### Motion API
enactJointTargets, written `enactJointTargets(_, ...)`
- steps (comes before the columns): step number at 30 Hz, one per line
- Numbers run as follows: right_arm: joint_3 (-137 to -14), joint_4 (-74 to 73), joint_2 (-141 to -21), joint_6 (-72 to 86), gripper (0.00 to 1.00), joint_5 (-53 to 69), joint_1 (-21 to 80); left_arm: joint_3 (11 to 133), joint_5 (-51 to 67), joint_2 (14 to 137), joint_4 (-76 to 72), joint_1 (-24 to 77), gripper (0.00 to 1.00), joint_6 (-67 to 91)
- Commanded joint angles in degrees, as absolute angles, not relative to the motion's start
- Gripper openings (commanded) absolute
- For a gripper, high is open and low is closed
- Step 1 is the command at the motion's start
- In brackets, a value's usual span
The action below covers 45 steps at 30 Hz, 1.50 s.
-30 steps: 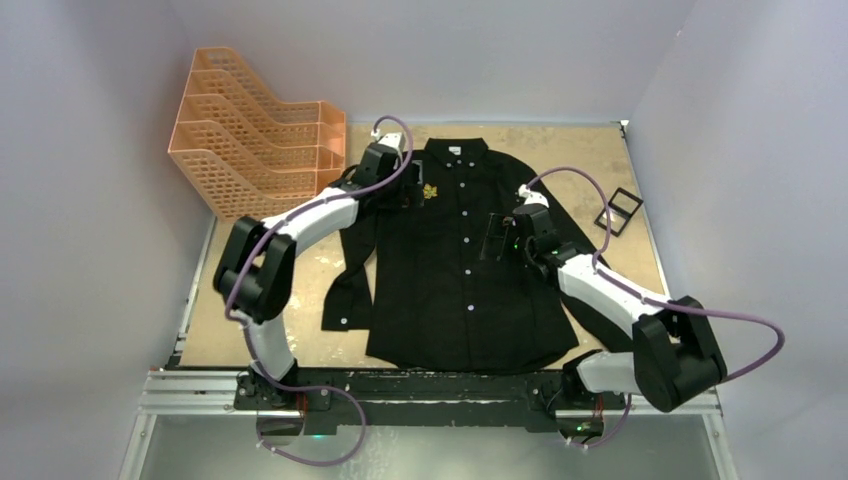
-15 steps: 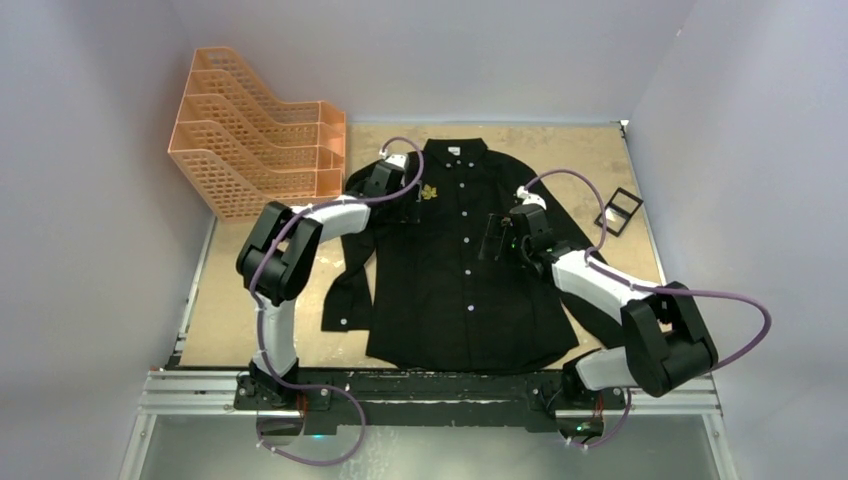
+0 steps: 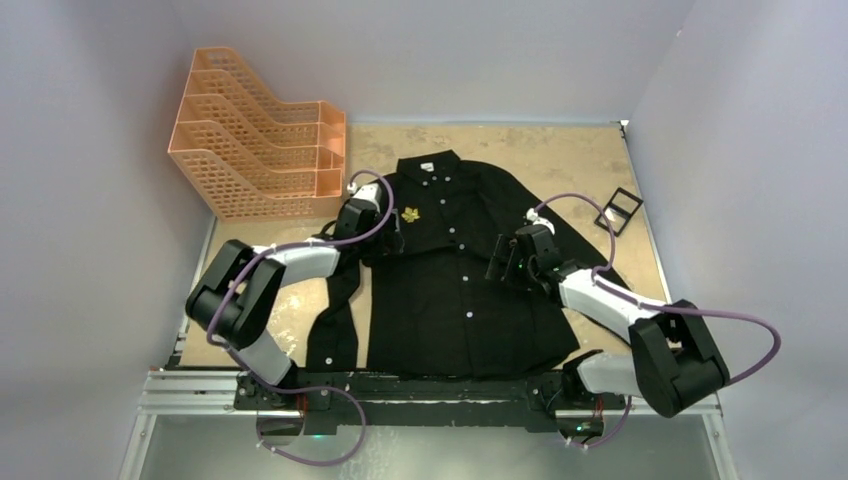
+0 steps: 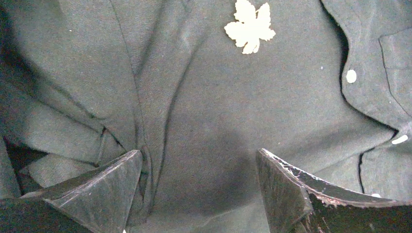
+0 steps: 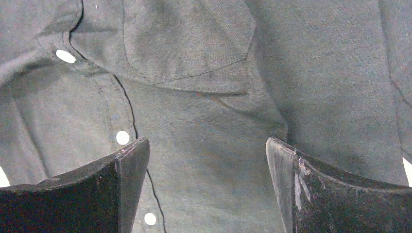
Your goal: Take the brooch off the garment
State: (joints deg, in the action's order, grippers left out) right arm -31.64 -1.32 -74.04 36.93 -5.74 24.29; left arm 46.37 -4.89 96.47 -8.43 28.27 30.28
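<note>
The garment [image 3: 460, 300] is lying front-up across the middle of the table, collar pointing toward the far edge and a fold running across the chest. The brooch [image 3: 410, 214] is sitting pinned on the chest panel nearer the left edge, just below the collar. The left gripper [image 3: 388, 232] is hanging just beside it on the near-left side, jaws spread wide with nothing between them but flat cloth; in the left wrist view the brooch [image 4: 250, 26] is showing well ahead of the fingertips, not between them. The right gripper [image 3: 497, 260] is likewise standing released over the opposite chest panel, toward the right edge, its fingers [image 5: 97, 194] framing the pocket seam near a white button [image 5: 122, 137]. Whether either is pressing on the fabric I cannot tell. The risk, as I judge it, is lying in the approach: closing from here, the left jaws would be pinching shirt rather than pin, and pulling would be bunching the garment and hiding the brooch in a fold; without the right arm holding the cloth down, the pin could be lifting the shirt along instead of coming free
</note>
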Motion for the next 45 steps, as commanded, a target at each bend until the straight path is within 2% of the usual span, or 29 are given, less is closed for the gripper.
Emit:
enactJointTargets(1, -29.77, -5.45, -70.14, 39.57, 0.91, -3.98, 23.99, 39.62, -4.79, 90.80, -6.07, 28.62, 0.86, 33.54)
enactJointTargets(6, -29.40, -6.94, -62.12, 36.94, 0.90, -2.61, 24.08, 35.47, -6.92, 84.33, -4.16, 30.68, 0.86, 33.21)
enactJointTargets(12, -36.30, -4.18, -57.65, 30.86, 0.88, -0.32, 24.08, 38.96, -11.66, 77.96, -0.15, 34.04, 0.86, 30.71)
enactJointTargets(20, -48.65, 6.22, -74.53, 29.31, 0.80, 2.05, 24.14, 45.65, -10.72, 78.04, -3.19, 38.42, 0.83, 29.54)
enactJointTargets(27, -55.30, 8.76, -88.40, 30.68, 0.71, 4.04, 24.07, 49.80, -6.50, 85.89, -6.66, 39.36, 0.67, 28.67)
enactJointTargets(34, -51.81, 9.54, -92.81, 31.65, 0.71, 2.17, 23.77, 48.73, -3.21, 91.93, -6.33, 41.22, 0.66, 28.22)
enactJointTargets(45, -40.79, 9.21, -89.46, 32.87, 0.74, 1.73, 23.07, 41.03, -1.54, 92.35, -5.18, 46.44, 0.66, 30.58)
